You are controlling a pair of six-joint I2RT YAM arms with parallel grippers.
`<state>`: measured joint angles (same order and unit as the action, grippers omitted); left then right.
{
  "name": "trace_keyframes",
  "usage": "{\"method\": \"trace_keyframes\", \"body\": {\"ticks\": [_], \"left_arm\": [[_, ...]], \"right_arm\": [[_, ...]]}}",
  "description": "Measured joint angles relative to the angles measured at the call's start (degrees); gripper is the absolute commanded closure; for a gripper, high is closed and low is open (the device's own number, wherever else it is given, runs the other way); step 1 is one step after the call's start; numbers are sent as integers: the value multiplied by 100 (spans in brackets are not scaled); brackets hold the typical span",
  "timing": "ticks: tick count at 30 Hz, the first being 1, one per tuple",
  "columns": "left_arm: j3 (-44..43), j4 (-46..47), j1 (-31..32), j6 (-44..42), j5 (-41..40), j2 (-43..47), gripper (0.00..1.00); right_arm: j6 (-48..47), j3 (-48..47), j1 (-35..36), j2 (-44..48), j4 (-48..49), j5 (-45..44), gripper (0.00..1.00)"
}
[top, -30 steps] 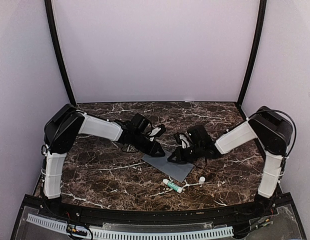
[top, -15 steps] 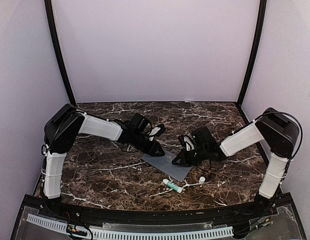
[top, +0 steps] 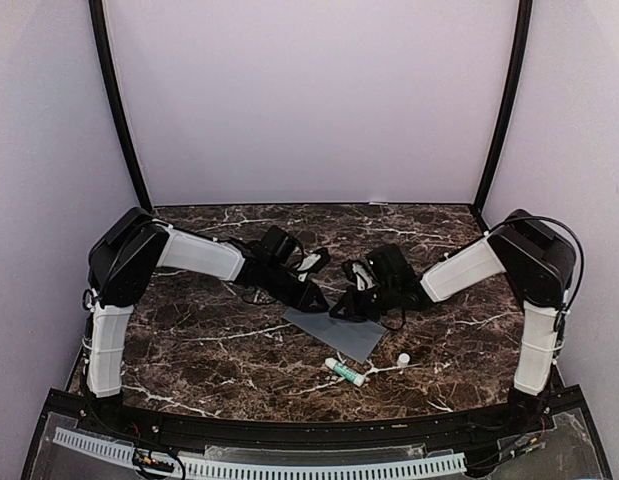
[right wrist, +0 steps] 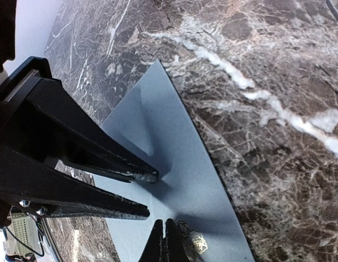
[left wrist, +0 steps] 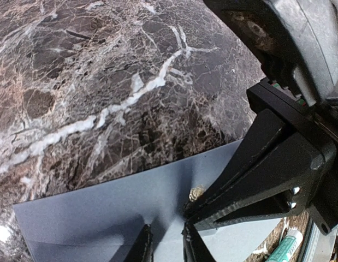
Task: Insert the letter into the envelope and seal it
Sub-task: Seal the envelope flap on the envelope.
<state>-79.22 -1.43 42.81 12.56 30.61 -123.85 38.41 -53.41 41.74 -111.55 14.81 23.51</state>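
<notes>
The slate-grey envelope [top: 335,332] lies flat on the marble, its flap side up [left wrist: 103,213] [right wrist: 174,158]. My left gripper [top: 322,304] [left wrist: 164,248] rests its tips on the envelope, with the fingers a little apart and nothing between them. My right gripper [top: 336,313] [right wrist: 165,240] is shut and its tip touches the envelope close to the left fingers. A small gold sticker [left wrist: 196,192] [right wrist: 199,244] sits on the envelope right beside the right tips. The letter is out of view.
A glue stick [top: 345,372] with a green band lies near the envelope's front edge, with its white cap [top: 403,358] to the right. The marble tabletop [top: 209,350] is walled at the back and sides.
My right gripper slid out to the right over the envelope, then came back left and farther up, close to the left tips. The left arm and the envelope stayed put.
</notes>
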Motion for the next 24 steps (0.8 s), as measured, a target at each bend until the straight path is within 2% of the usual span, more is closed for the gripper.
{"method": "trace_keyframes", "body": {"ticks": [8,18,24], "left_arm": [[-24,-31,0,0,2,-11,81],[-26,-37,22,2,44,-26,81],[-26,-37,22,2,66,-33,81]], "right_arm": [[-13,-20,76,-31,70,-101,100],[181,817,214,424,590,-216,100],[219,874,293,452,660,-249,100]]}}
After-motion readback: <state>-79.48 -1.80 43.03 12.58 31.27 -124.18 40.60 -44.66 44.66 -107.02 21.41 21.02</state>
